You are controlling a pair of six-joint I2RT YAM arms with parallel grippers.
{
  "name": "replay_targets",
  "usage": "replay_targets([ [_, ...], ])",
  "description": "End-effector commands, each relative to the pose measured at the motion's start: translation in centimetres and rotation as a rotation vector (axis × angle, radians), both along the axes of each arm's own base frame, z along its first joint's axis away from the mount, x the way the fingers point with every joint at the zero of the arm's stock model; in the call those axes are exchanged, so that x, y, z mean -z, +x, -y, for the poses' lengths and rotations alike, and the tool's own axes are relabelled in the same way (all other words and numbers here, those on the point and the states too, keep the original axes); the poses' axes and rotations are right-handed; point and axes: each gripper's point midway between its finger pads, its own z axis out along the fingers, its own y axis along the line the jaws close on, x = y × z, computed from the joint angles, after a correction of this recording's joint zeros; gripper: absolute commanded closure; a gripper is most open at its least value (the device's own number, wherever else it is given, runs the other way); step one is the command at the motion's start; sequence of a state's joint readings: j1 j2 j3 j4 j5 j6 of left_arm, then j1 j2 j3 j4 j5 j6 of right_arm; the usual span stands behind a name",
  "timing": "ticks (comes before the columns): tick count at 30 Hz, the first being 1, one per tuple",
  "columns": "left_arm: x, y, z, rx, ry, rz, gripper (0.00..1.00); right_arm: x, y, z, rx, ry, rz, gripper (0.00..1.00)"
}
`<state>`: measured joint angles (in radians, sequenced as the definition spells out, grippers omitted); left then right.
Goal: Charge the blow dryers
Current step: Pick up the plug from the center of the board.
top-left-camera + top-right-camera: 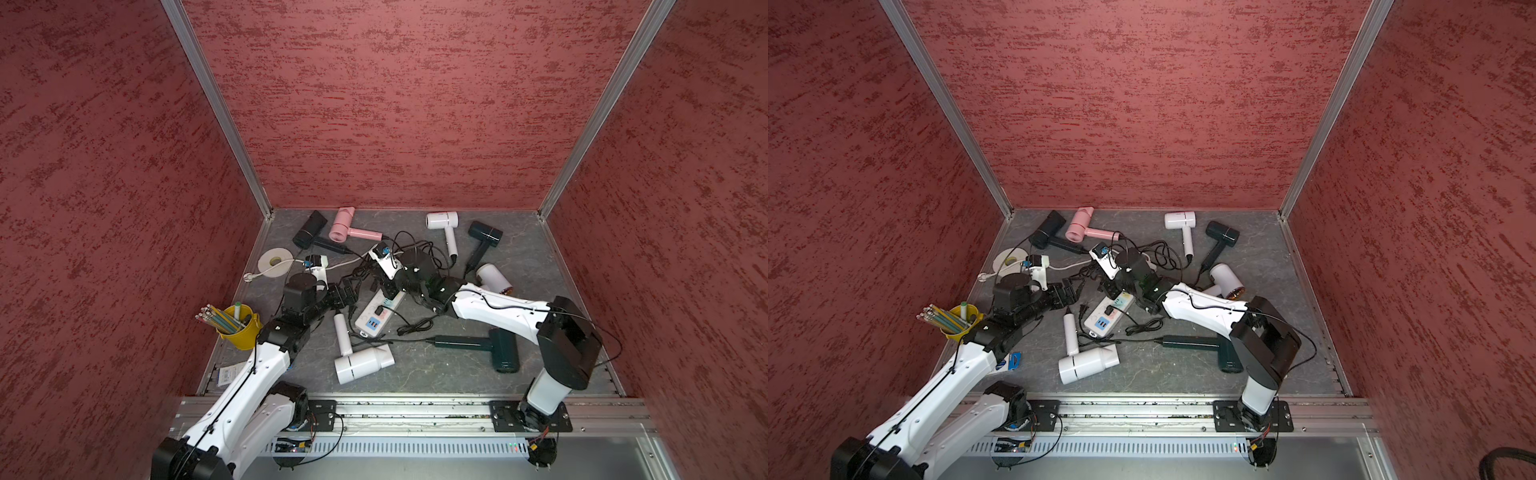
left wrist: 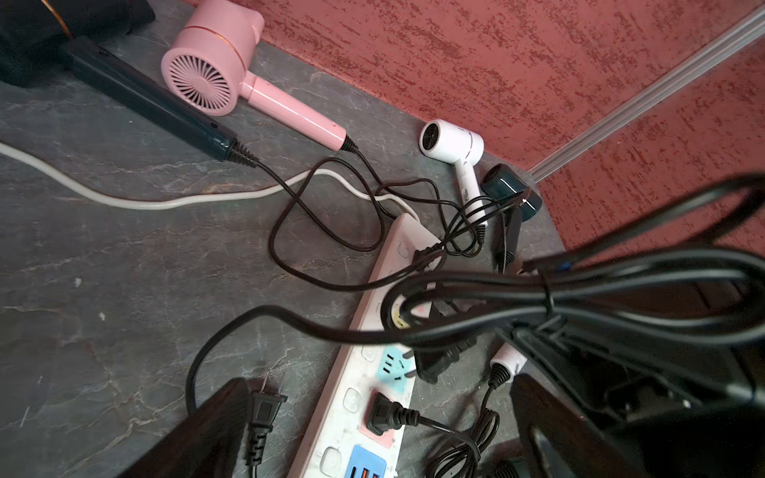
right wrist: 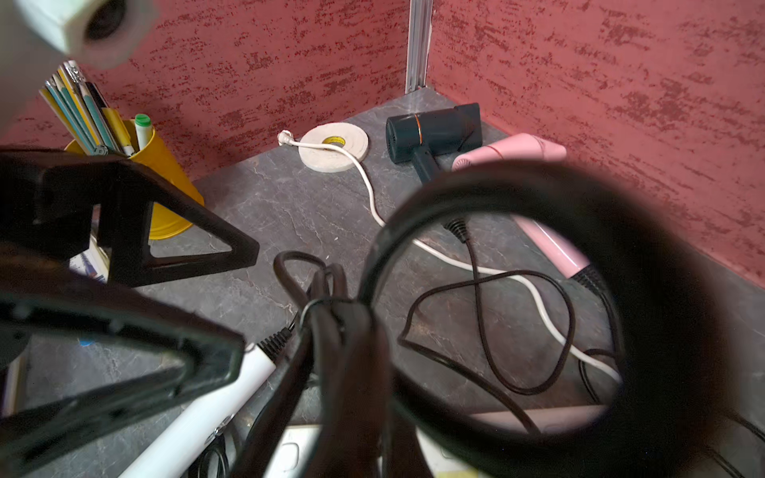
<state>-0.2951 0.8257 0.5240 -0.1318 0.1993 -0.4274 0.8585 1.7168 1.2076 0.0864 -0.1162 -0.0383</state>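
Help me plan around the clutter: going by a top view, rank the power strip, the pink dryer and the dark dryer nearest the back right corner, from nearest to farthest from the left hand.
1. Power strip: mid-table, just right of the open left hand.
2. Pink dryer: by the back wall, beyond the hand.
3. Dark dryer: back right, well across the table.

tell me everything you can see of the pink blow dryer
The pink blow dryer looks like smooth plastic: a round barrel with a slotted fan grille, a thin metallic ring, and a straight handle ending in a ribbed black collar and black cord. It lies flat on the grey table by the back wall, close beside a dark dryer's handle. Nothing grips it.
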Motion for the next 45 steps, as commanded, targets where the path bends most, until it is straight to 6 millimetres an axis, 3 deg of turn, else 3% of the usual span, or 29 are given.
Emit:
replay_targets([
  [1,-3.0,0.2,1.4,0.078,0.061,0.178,0.00,-1.8,-0.8,-0.3,-0.058,0.036,-0.042,1.00],
  [5,-2.7,0.0,2.7,0.117,0.118,0.193,0.00,-1.6,-1.1,-0.5,-0.096,0.021,-0.071,1.00],
  [12,-2.4,0.5,2.1,0.060,0.198,0.194,0.00,-1.7,-2.4,-0.6,-0.174,0.013,-0.102,1.00],
  [23,-3.9,-0.3,2.7,0.141,0.016,0.233,0.21,-0.7,-3.4,-1.2,-0.236,-0.003,-0.142,1.00],
  [34,-3.8,-0.3,3.2,0.203,-0.040,0.220,0.06,-0.8,-3.2,-2.0,-0.256,0.016,-0.156,1.00],
  [37,-3.7,-0.3,3.4,0.213,-0.040,0.217,0.07,-1.0,-3.0,-2.4,-0.258,0.015,-0.154,1.00],
  [45,-3.2,0.2,2.9,0.174,-0.027,0.190,0.27,-1.0,-4.5,-2.7,-0.305,0.020,-0.146,1.00],
])
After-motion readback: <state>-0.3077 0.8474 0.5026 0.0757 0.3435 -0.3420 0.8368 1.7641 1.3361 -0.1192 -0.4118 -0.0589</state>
